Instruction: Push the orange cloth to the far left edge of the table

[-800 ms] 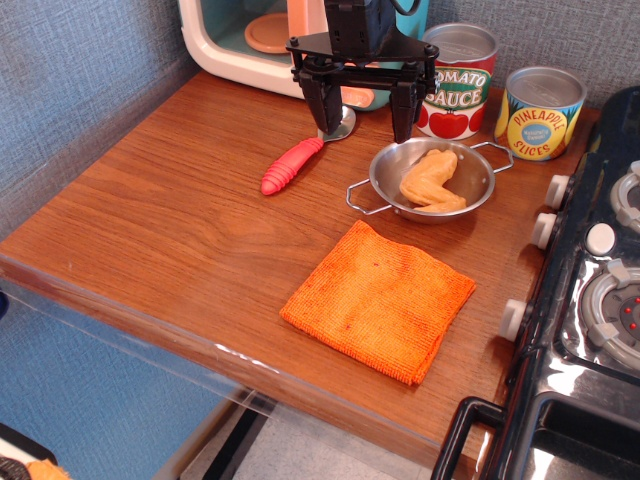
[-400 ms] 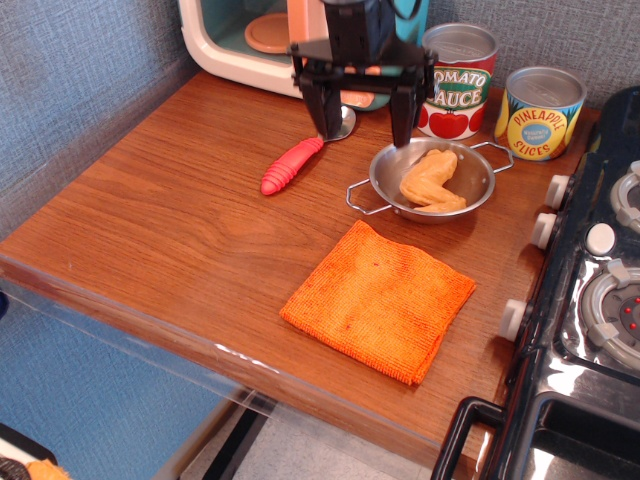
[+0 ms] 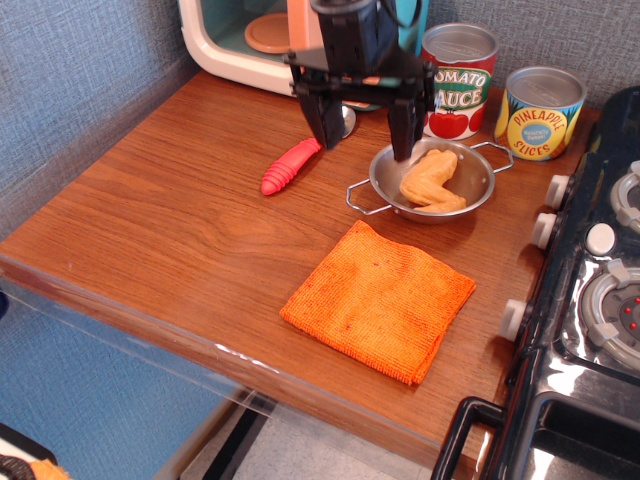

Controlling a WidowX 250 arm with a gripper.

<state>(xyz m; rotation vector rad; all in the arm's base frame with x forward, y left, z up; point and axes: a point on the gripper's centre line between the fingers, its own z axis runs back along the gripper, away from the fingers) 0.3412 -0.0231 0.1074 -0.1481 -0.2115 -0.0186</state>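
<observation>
The orange cloth (image 3: 380,299) lies flat on the brown wood-grain table (image 3: 170,210), near its front edge and right of centre. My black gripper (image 3: 366,148) hangs open and empty above the back of the table, over the left rim of the steel bowl (image 3: 432,181). It is well behind the cloth and apart from it. The left finger stands over the spoon's bowl end and the right finger over the bowl's rim.
The steel bowl holds a pale orange toy chicken piece (image 3: 431,180). A red-handled spoon (image 3: 291,165) lies left of the bowl. A tomato sauce can (image 3: 458,80), a pineapple can (image 3: 540,112) and a toy microwave (image 3: 258,40) stand at the back. A black toy stove (image 3: 590,300) is at the right.
My gripper has moved a little forward and lower, toward the bowl's left rim, and stays open. The cloth and the other objects have not moved.
</observation>
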